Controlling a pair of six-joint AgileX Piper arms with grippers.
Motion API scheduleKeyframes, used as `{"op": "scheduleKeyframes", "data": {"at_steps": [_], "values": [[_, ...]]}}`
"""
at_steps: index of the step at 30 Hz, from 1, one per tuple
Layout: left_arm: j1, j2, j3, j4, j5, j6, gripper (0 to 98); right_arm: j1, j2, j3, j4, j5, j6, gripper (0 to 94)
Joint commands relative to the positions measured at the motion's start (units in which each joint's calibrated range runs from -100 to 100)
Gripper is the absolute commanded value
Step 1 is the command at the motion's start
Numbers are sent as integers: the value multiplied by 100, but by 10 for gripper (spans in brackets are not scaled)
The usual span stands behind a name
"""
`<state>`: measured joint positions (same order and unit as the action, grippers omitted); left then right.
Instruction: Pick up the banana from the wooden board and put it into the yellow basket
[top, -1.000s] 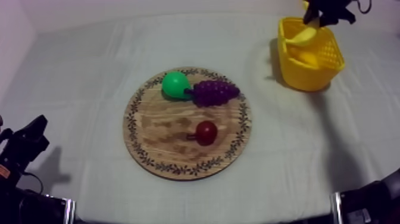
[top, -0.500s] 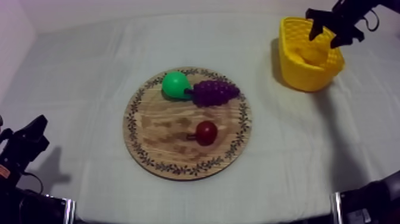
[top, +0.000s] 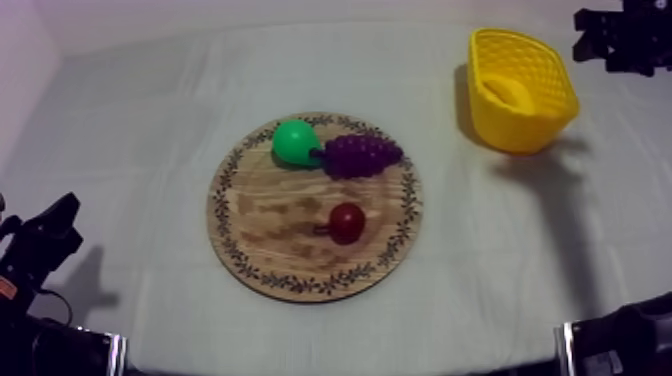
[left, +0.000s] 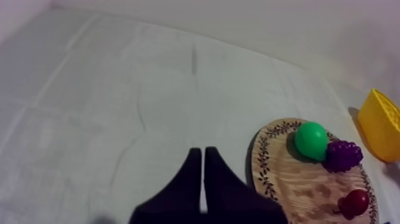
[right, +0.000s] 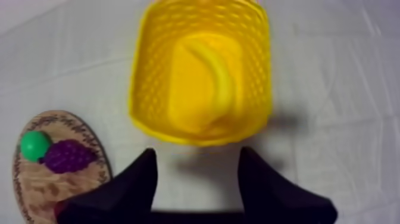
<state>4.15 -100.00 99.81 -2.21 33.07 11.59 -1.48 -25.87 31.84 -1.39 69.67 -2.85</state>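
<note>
The right tool (top: 620, 35) hangs at the upper right corner of the top view, its two fingers apart with nothing between them. It is just right of the yellow basket (top: 520, 135) and apart from its rim. The banana (top: 505, 95) lies inside the basket. The right arm comes in from the upper right edge. The left tool (top: 45, 240) sits low at lower left, fingers together in a narrow wedge. Open counter (top: 130, 120) separates the basket from the wooden board (top: 270, 235) at centre — on it a pear (top: 293, 143), grapes (top: 360, 155) and a small red fruit (top: 347, 222).
</note>
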Motion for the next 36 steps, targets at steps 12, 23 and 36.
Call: {"op": "scheduleKeyframes", "data": {"at_steps": [12, 23, 36], "values": [[1, 0, -3, 4, -1, 1, 1, -134, -3586, 3301, 132, -2133, 199, 144], [1, 0, -3, 4, -1, 0, 1, 213, -5813, 6071, -39, -3127, 560, 11], [1, 0, -3, 4, -1, 1, 1, 569, -6953, 6762, 15, -3059, 718, 5]]}}
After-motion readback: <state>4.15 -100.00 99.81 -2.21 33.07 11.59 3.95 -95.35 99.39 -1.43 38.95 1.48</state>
